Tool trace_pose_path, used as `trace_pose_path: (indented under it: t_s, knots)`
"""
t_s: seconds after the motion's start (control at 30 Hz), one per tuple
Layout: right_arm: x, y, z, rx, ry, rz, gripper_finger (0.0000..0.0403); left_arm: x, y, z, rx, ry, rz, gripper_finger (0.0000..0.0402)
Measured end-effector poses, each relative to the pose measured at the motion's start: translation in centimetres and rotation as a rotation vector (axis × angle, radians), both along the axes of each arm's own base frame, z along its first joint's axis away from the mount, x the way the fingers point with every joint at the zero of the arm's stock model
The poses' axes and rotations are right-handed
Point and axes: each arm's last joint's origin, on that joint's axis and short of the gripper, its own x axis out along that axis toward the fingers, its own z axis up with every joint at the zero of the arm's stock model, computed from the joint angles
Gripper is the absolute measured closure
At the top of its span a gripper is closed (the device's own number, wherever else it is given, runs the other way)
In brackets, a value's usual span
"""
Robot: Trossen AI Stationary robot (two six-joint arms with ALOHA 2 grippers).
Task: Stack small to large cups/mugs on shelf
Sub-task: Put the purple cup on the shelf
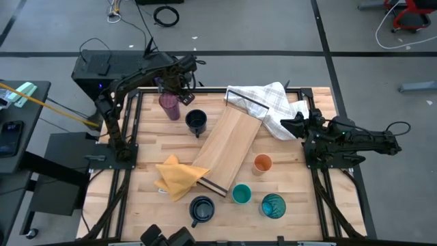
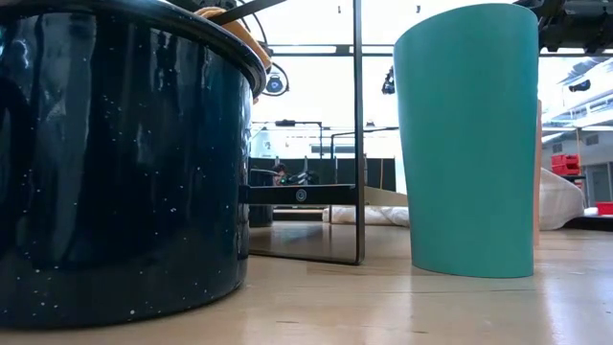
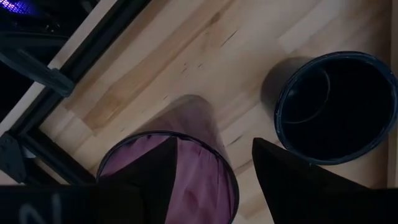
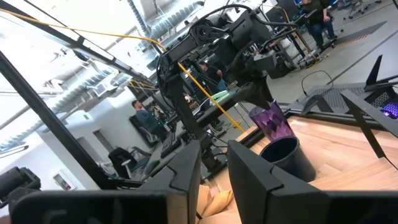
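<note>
Across the middle of the table [image 1: 150,147] the shelf [image 1: 229,140] lies flat and slanted, one dark-stripped end over the edge of the white checked towel [image 1: 270,102] at the far side, the other end near the yellow cloth [image 1: 176,175] at the near side; nothing stands on it. Reaching in from the far left corner, the left arm bends over and down so that the left gripper [image 1: 171,85] hovers just above the rim of the purple tumbler [image 1: 168,106]; in its wrist view one finger [image 3: 158,168] is over the tumbler's mouth and the other beside it, the two spread and still above the rim. At the right edge the right arm lies low and stretched toward the towel, the right gripper [image 1: 287,124] with its fingers apart and empty. Six vessels are counted: two tall tumblers, the purple one upright at the far left and the teal-blue patterned tumbler [image 1: 273,205] near the front right; two navy mugs, one mug [image 1: 196,121] just beside the purple tumbler and the other mug [image 1: 201,210] at the front; and two small cups, the orange cup [image 1: 262,164] right of the shelf and the teal cup [image 1: 241,195] just beside the shelf's near end.
</note>
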Motion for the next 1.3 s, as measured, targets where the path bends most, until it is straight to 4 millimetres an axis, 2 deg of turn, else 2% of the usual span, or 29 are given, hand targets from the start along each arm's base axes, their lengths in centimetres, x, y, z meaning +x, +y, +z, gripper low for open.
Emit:
trace_pose_path:
  t_s: [0.2,0.43,0.6,0.7,0.83,1.1,1.3]
  knots:
    - [0.0,0.0,0.0,0.000,0.000,0.000,0.0315,0.0,0.0,0.0,-0.003,-0.001,0.031,0.0191]
    - [0.0,0.0,0.0,0.000,0.000,0.000,0.0314,-0.3,0.2,-0.2,-0.014,-0.002,0.162,0.0194]
    - [0.0,0.0,0.0,0.000,0.001,0.000,0.0314,-1.0,0.1,-1.9,-0.059,0.057,0.217,0.0201]
    - [0.0,0.0,0.0,0.000,0.000,0.000,0.0314,-1.3,-0.3,-3.6,-0.096,0.110,0.201,0.0206]
    - [0.0,0.0,0.0,0.000,0.000,0.000,0.0314,-1.6,-0.5,-4.7,-0.119,0.142,0.191,0.0212]
    - [0.0,0.0,0.0,0.007,-0.001,0.001,0.0314,-1.0,-0.5,-4.5,-0.083,0.093,0.163,0.0232]
    - [0.0,0.0,0.0,0.008,-0.002,0.001,0.0314,-0.9,-0.5,-4.5,-0.075,0.082,0.142,0.0268]
